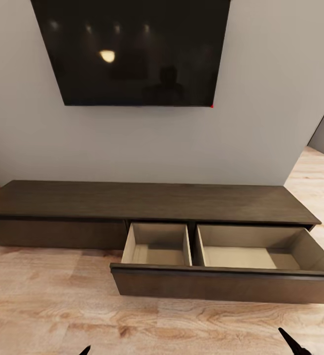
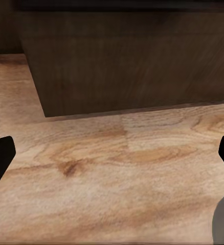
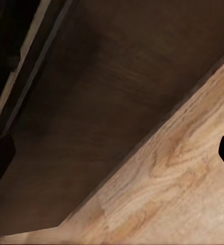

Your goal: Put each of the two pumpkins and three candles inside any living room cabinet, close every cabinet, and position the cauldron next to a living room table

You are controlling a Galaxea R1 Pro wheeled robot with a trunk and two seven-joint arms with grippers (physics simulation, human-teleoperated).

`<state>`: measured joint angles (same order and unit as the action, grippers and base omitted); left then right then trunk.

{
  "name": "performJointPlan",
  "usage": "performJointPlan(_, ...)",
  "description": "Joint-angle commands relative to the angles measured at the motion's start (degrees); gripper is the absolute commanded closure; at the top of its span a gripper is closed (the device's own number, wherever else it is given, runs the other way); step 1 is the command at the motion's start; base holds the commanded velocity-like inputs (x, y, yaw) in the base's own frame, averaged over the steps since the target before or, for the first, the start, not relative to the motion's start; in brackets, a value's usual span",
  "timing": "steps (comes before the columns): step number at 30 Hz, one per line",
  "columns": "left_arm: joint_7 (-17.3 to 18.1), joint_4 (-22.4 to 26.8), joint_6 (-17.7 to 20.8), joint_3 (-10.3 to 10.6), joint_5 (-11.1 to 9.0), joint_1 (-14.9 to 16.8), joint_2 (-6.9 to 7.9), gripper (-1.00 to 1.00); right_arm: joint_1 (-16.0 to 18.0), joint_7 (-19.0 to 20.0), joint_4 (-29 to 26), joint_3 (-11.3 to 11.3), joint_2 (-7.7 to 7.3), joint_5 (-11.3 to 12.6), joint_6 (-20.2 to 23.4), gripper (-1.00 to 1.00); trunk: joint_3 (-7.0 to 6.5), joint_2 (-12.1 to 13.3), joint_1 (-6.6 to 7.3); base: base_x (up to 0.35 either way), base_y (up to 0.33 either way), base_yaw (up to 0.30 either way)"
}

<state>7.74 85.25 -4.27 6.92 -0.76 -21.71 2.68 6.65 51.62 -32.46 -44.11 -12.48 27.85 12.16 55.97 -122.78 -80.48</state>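
light wood-plank floor (image 1: pixel 58 315) underfoot, grain running crosswise. directly on it, against the wall, the long low dark-brown cabinet (image 1: pixel 147 199), flat top bare. wide drawer (image 1: pixel 226 283) pulled out over the planks, two pale compartments inside, both showing only bare bottoms.

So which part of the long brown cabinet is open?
The wide drawer at the cabinet's right half is pulled out, showing two pale empty compartments. The left front panel sits flush and shut.
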Motion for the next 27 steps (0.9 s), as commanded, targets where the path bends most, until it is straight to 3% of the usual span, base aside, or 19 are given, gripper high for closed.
performJointPlan(1, 0.1, -0.2, -0.1, 0.0, -0.1, 0.0, 0.03, -1.00, 0.0, 0.6, 0.0, -0.1, 0.10, 0.1, 0.2, -1.00, -0.15, 0.4, 0.23, 0.000, 0.000, 0.000)
performJointPlan(15, 0.2, -2.1, -0.1, 0.0, -0.3, 0.1, 0.10, -1.00, 0.0, 1.5, 1.2, -0.5, 0.45, -0.6, -0.6, -1.00, -2.66, 6.0, 3.31, 0.000, 0.000, 0.000)
performJointPlan(27, 0.3, -0.9, 0.5, 0.0, -0.7, -0.1, -0.03, -1.00, 0.0, 1.7, 1.8, -0.1, 0.53, -0.9, -0.9, -1.00, -4.82, 10.8, 5.94, 0.000, 0.000, 0.000)
